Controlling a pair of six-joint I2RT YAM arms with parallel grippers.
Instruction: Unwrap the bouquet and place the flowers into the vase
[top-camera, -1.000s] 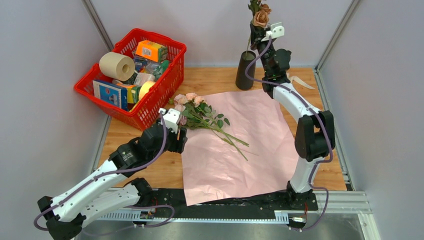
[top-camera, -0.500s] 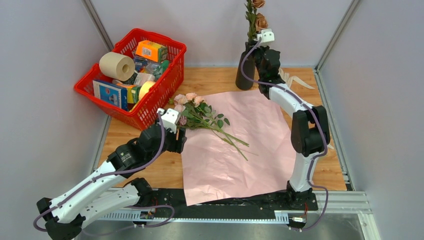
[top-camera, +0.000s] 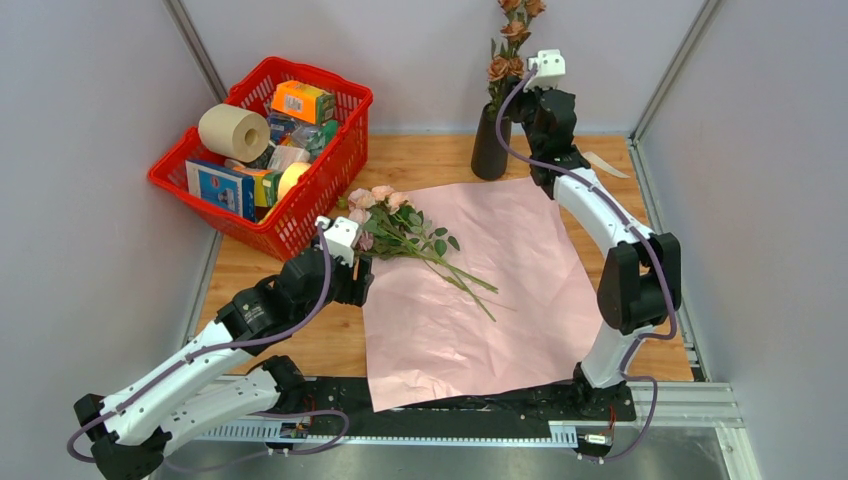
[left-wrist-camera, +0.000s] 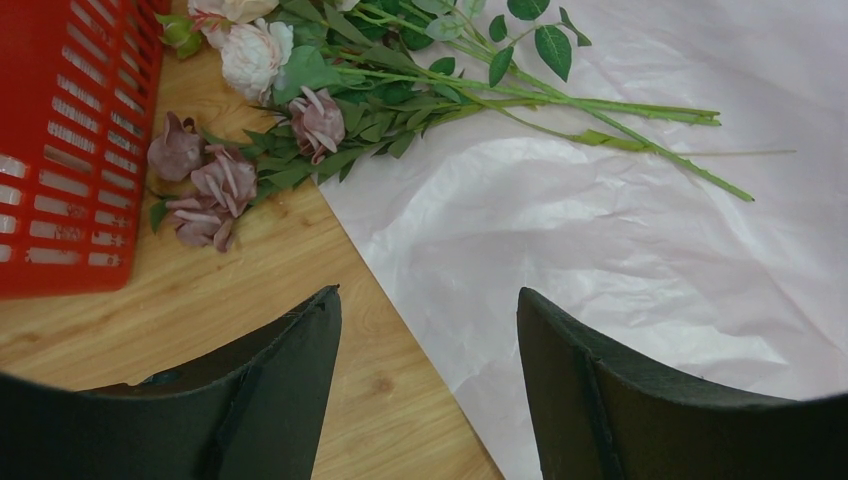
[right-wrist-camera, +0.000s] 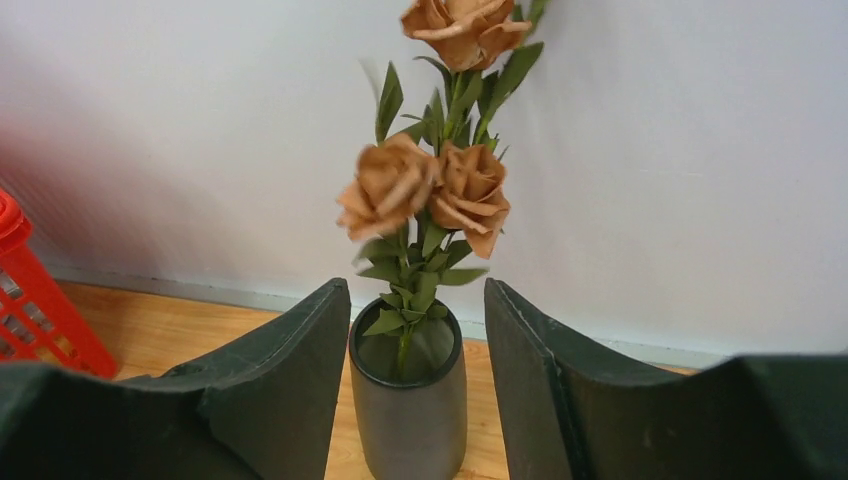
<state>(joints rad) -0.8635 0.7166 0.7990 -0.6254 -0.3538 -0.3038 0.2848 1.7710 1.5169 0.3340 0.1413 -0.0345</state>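
1. The tall, matte black cylinder vase (top-camera: 490, 148) stands at the far edge of the wooden bench (top-camera: 430, 160), just beyond the far corner of the paper. It holds a few brown long-stemmed roses (right-wrist-camera: 430, 190) with green leaves, upright, their blooms well above its rim
2. The right hand (right-wrist-camera: 412, 300) is raised beside the vase and faces it. Its two fingers stand apart and clamp nothing, and the vase shows in the gap between them
3. The pale pink, peach and mauve roses (top-camera: 395, 222) lie loose on the bench, blooms toward the red plastic basket (top-camera: 300, 215). Their green stems run across the flat sheet of pink paper (top-camera: 480, 300), and the mauve blooms rest on bare wood
4. The left hand (left-wrist-camera: 430, 300) hovers well above the bench near those blooms, over the paper's left edge, its fingers wide apart and empty
5. A cream ribbon (top-camera: 605, 165) lies right of the vase, partly hidden by the right arm
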